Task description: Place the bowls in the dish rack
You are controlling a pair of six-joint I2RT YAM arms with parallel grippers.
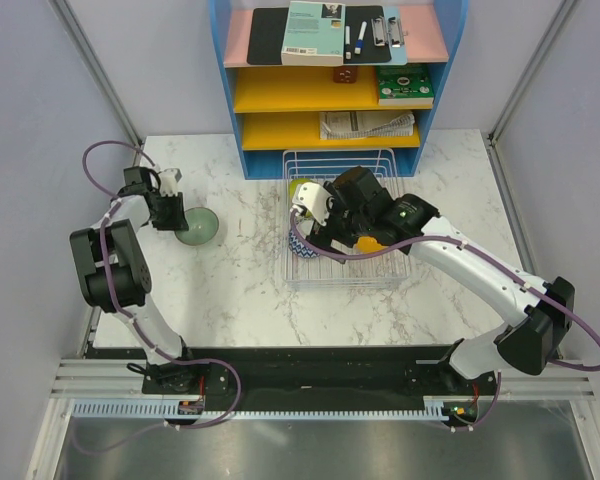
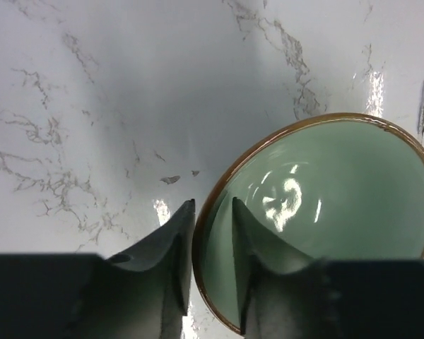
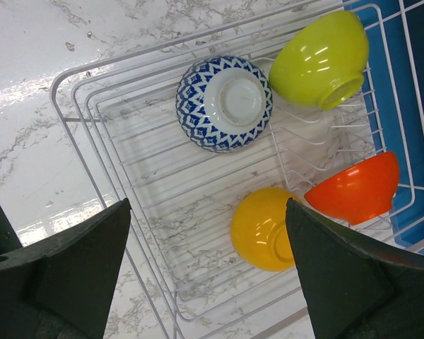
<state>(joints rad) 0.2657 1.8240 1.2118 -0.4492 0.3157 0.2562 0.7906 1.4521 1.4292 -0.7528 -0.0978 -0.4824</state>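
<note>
Marble desk (image 1: pixel 240 270): left hand (image 2: pixel 213 205) straddles the mint bowl (image 2: pixel 339 191) rim, one finger inside, clamped or not I can't tell; rack (image 1: pixel 330 272) lies rightward, under the released right hand (image 3: pixel 208 208).

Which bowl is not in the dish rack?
The pale mint bowl: it alone sits on the table, left of the dish rack, its rim between the fingers of the left hand.

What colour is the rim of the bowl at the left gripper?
Brown, on the pale green bowl; the left wrist view shows it best.
</note>
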